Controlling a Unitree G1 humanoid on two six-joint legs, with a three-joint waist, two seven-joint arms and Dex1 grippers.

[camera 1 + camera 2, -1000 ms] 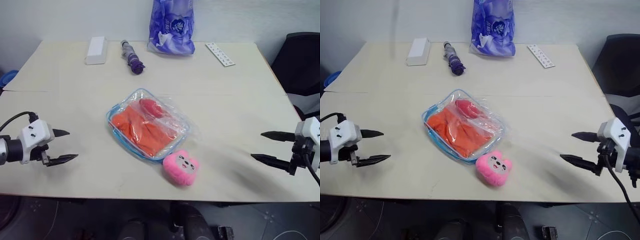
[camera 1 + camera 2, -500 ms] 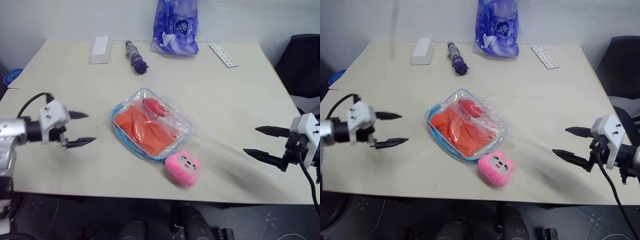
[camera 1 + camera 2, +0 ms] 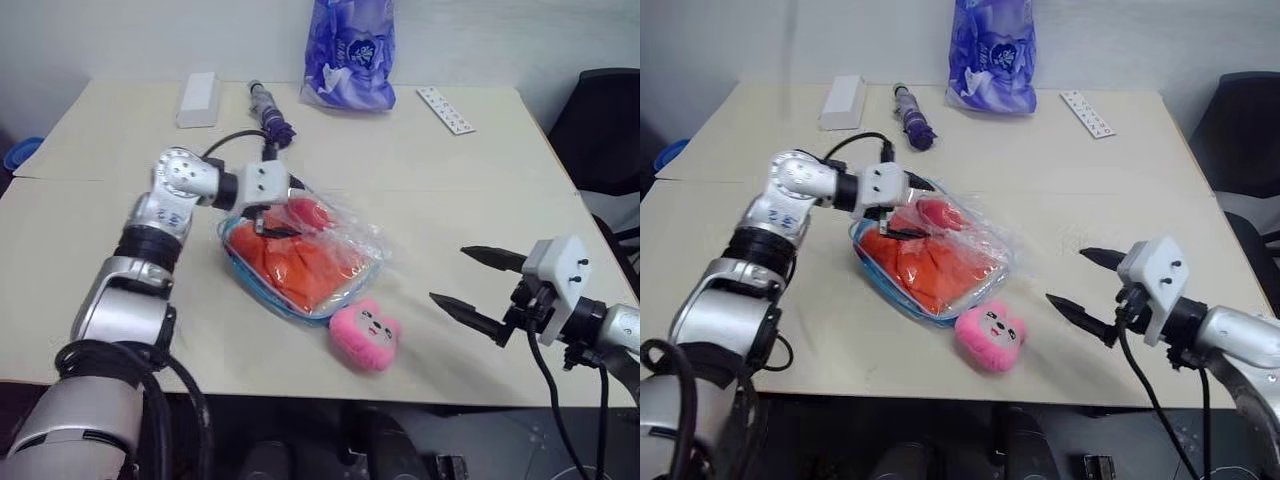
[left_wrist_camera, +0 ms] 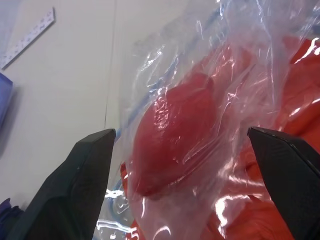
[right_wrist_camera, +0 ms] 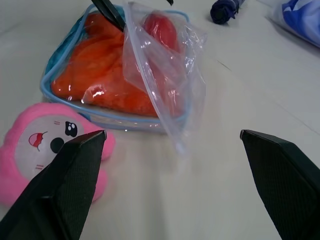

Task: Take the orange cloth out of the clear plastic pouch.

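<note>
The clear plastic pouch (image 3: pixel 262 292) with light blue edging lies flat at the table's middle. The orange cloth (image 3: pixel 300 262) is inside it. A thin clear bag with a red item (image 4: pixel 170 130) rests on the pouch's far end. My left gripper (image 3: pixel 292 210) hovers open over that far end, its fingers on either side of the red item in the left wrist view. My right gripper (image 3: pixel 450 274) stands open above the table, to the right of the pouch and pointing toward it, with nothing between its fingers.
A pink plush toy (image 3: pixel 365 335) sits at the pouch's near corner. At the back of the table are a blue-purple printed bag (image 3: pixel 350 55), a white box (image 3: pixel 197 98), a folded purple umbrella (image 3: pixel 272 115) and a white strip (image 3: pixel 441 108). A black chair (image 3: pixel 605 130) stands at the right.
My left arm has swung in from the table's left side to above the pouch's far end. My right gripper has moved left toward the pouch. Both stay open.
</note>
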